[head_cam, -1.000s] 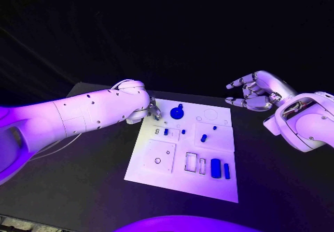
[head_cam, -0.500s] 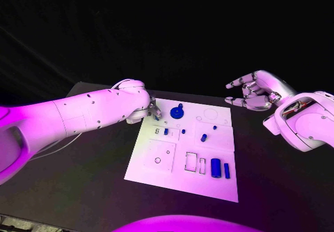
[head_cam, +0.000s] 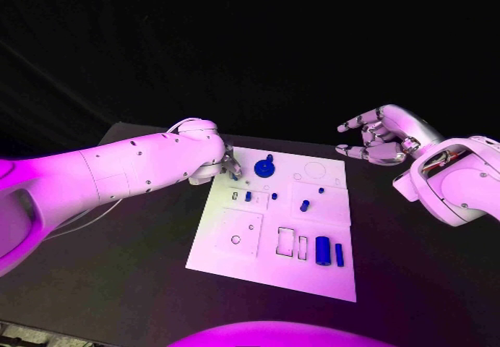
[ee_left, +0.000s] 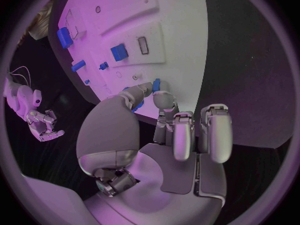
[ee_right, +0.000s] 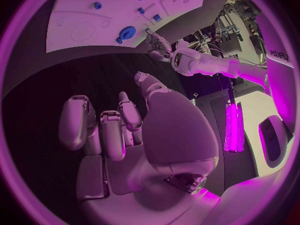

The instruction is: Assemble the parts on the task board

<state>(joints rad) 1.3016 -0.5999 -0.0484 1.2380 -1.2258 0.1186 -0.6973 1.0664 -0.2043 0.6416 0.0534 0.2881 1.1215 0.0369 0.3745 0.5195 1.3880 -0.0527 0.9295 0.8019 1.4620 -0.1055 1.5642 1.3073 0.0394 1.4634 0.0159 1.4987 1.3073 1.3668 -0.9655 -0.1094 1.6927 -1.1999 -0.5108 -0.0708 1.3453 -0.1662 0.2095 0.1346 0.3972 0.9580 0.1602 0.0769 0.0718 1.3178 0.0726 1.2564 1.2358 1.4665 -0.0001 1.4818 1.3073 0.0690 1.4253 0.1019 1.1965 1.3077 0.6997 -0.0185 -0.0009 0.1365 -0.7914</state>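
Note:
The white task board (head_cam: 242, 249) lies in the middle of the black table. A round blue part (head_cam: 264, 168) with a small peg on it sits near the board's far left corner. My left hand (head_cam: 226, 168) hovers at that corner, just left of the round part and apart from it, thumb and one finger closed on a small blue part. In the left wrist view the thumb (ee_left: 140, 91) covers part of the round blue part. My right hand (head_cam: 377, 137) hangs above the table beyond the board's far right corner, its fingers loosely bent and holding nothing.
Several small blue parts stand mid-board, among them one (head_cam: 304, 206) and another (head_cam: 248, 196). A larger blue block (head_cam: 323, 250) and a slim one (head_cam: 339, 254) lie near the front right, beside two rectangular slots (head_cam: 285, 242). Bare black table (head_cam: 125, 275) surrounds the board.

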